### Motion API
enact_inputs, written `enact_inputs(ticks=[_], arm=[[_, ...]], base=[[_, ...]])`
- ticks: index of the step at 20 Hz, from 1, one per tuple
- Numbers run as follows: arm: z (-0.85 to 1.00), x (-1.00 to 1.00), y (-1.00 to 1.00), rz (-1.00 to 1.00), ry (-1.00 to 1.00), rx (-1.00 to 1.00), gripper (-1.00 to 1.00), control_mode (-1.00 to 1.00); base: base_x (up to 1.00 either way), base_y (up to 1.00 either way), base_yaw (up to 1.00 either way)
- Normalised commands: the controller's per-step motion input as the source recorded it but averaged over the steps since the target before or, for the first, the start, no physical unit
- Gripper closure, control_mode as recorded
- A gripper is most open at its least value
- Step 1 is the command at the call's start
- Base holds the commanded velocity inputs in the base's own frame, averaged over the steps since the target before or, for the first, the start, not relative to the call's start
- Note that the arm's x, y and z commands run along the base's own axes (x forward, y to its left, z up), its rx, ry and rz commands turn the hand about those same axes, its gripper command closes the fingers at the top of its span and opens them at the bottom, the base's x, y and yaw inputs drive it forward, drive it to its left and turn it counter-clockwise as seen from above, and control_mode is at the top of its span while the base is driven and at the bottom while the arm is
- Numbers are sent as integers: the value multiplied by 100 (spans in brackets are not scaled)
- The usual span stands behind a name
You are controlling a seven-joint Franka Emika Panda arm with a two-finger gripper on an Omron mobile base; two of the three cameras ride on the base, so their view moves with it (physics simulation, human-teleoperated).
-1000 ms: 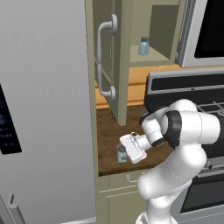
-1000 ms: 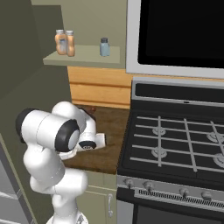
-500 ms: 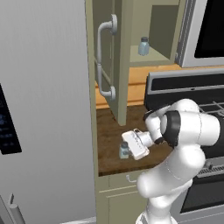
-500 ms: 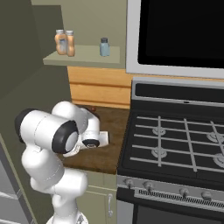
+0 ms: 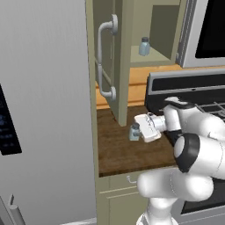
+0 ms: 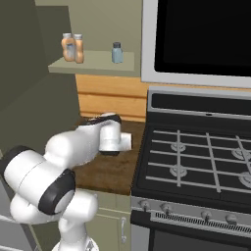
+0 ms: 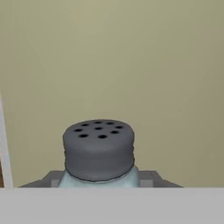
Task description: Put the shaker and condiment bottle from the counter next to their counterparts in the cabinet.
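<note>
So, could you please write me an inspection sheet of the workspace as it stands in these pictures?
Surface: dark wood counter beside the stove.
Job's things: shaker at the gripper, upright, its perforated grey cap facing the hand camera; twin shaker and two orange-tan condiment bottles stand on the shelf of the cabinet, door open.
Clutter: nothing seen.
Grippers: gripper closed on the shaker, just above the counter by the open cabinet door.
Cables: nothing seen.
Surroundings: grey fridge to the left, microwave over the stove.
</note>
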Motion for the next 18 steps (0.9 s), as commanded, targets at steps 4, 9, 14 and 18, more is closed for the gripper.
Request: enact_inputs(ticks=[4, 9, 14, 18], arm=[[85, 0, -4, -25, -3, -1, 100, -100], [84, -2, 0, -30, 0, -6, 100, -100], [77, 0, -5, -32, -2, -13, 100, -100], [94, 0, -26, -31, -4, -5, 100, -100]], base=[[0, 0, 0], [0, 0, 0], [0, 0, 0], [0, 0, 0]])
